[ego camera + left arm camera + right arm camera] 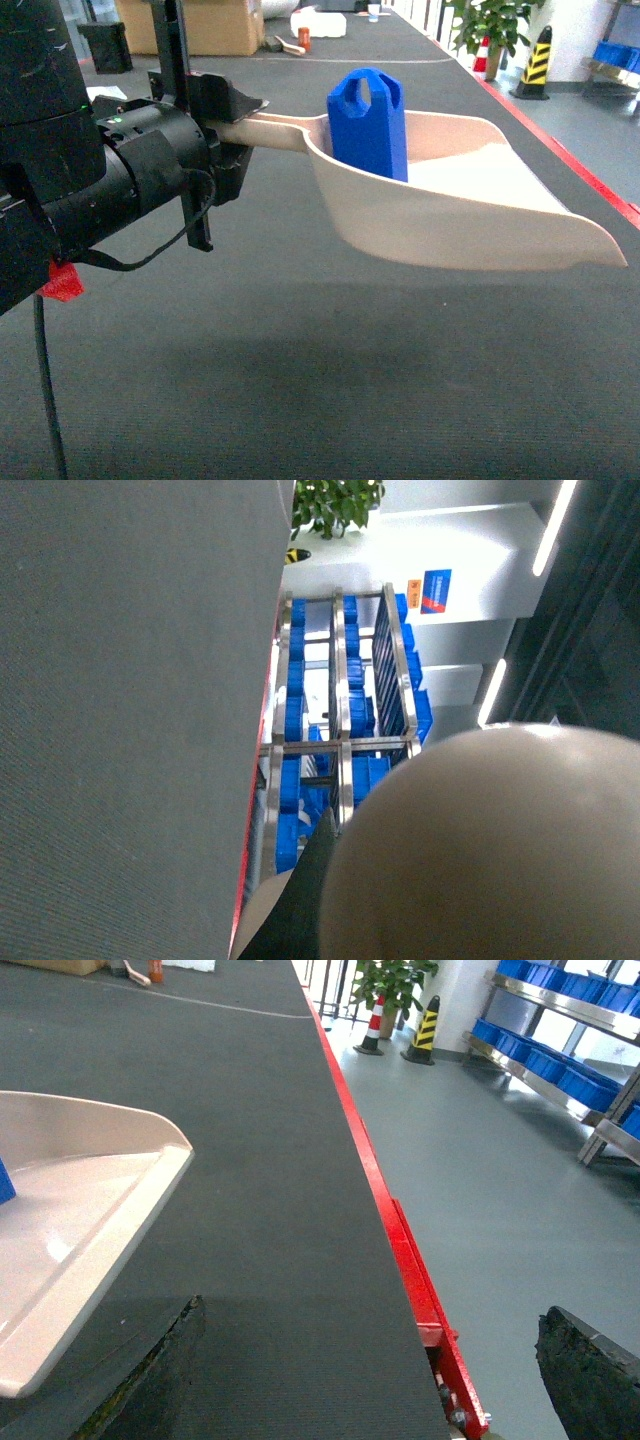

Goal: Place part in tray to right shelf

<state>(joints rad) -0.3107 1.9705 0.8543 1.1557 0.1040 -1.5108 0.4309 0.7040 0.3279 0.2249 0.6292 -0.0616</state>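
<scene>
One blue block (368, 124) stands in one beige scoop (470, 215). At one o'clock are two striped bollards (538, 62) and one potted plant (492, 24). One cardboard box (205, 25) sits at eleven o'clock.

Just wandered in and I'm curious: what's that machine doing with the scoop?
The left gripper holds the beige tray by its handle, lifted above the dark mat. The blue part stands upright inside the tray. The right gripper is open and holds nothing. The shelf with blue crates is off to the right, across the floor, so the part isn't delivered yet.
</scene>
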